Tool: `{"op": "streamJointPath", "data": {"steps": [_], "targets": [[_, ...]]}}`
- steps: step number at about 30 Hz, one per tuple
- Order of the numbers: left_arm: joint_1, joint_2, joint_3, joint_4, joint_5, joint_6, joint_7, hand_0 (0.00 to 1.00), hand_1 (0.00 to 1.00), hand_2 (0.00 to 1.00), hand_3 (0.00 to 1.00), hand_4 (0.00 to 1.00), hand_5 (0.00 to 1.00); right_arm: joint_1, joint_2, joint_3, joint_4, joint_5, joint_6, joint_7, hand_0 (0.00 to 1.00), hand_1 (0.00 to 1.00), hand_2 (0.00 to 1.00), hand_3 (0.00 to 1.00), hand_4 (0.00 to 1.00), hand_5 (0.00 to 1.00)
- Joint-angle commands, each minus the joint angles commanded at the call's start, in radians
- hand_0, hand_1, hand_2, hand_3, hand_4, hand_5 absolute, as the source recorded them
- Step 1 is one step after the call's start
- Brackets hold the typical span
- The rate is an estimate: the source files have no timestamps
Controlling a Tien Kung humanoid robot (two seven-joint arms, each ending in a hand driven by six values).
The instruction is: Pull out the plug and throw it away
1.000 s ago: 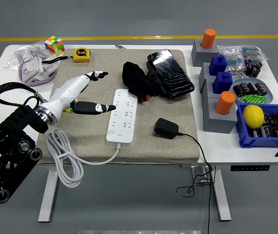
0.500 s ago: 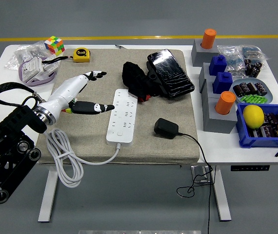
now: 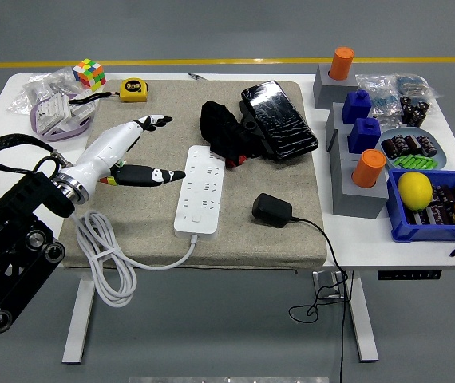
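A white power strip (image 3: 201,189) lies on the beige mat (image 3: 235,231), its white cord (image 3: 104,263) coiled off the mat's front left. A black plug adapter (image 3: 271,210) lies loose on the mat to the right of the strip, not plugged in, its black cable hanging over the table's front edge. My left hand (image 3: 136,152) is open, fingers spread, just left of the strip and touching nothing. My right arm is out of view.
A black cloth bundle (image 3: 223,132) and a black wrapped slab (image 3: 279,120) lie behind the strip. A Rubik's cube (image 3: 89,73), tape measure (image 3: 135,88) and bags are back left. Grey blocks with orange and blue parts (image 3: 359,144) and a blue bin with a lemon (image 3: 415,190) stand right.
My left hand has drawn back slightly to the left, away from the power strip. Nothing else has moved.
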Motion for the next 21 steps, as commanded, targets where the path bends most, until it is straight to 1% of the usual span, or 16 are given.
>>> {"op": "streamJointPath", "data": {"steps": [21], "targets": [[-0.006, 0.002, -0.005, 0.0, 0.002, 0.0, -0.001, 0.858, 0.867, 0.904, 0.91, 0.998, 0.496, 0.003, 0.0, 0.002, 0.0, 0.001, 0.007, 0.004, 0.57, 0.659, 0.664, 0.574, 0.988, 0.463]]}}
